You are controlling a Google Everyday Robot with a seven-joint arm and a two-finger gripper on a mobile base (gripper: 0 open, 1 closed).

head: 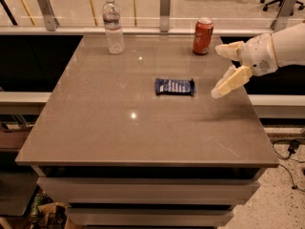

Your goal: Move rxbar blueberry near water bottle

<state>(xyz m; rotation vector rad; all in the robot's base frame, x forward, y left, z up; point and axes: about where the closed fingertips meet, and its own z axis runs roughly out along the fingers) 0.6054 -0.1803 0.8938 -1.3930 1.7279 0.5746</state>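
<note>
The grey counter (95, 128) holds the rxbar blueberry (175, 86) at its middle, well apart from the far-left water bottle (113, 25). The end effector (217, 72) hovers just right of the bar, spread and empty. A shallow pinch could skid the flat wrapper, or the arm could clip the soda can (203, 36).

No legible text; tool (219, 71) at right
</note>
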